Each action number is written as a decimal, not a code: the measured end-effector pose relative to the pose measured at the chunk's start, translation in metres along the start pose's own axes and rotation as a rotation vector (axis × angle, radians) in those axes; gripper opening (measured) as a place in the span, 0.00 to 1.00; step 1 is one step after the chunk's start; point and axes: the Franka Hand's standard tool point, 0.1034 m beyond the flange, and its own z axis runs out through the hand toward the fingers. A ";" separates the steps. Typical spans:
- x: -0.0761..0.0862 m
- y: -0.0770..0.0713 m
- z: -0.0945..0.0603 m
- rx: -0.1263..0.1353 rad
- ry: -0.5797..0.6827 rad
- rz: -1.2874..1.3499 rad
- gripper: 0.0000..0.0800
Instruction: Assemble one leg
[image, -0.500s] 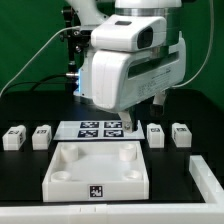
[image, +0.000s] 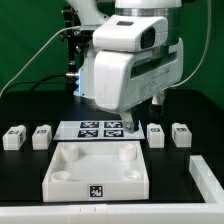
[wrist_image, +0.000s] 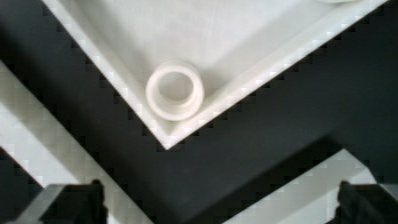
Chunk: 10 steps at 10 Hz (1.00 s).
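Observation:
Four small white legs with marker tags lie on the black table, two at the exterior view's left (image: 14, 137) (image: 42, 135) and two at its right (image: 155, 133) (image: 181, 132). My gripper (image: 143, 116) hangs above the front right of the table, close to the white panel's front right corner. In the wrist view its dark fingertips (wrist_image: 71, 203) stand wide apart with nothing between them (wrist_image: 217, 205). That view looks down on a corner of the white panel (wrist_image: 267, 50) with a round socket (wrist_image: 175, 88).
The large white square panel (image: 60, 180) with corner sockets lies at the front centre. Another white part (image: 208, 178) sits at the exterior view's right edge. Cables and a dark stand are behind the arm.

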 end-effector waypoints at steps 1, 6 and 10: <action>-0.011 -0.013 0.005 -0.004 0.002 -0.116 0.81; -0.059 -0.035 0.022 0.023 -0.013 -0.500 0.81; -0.071 -0.046 0.033 0.047 -0.019 -0.470 0.81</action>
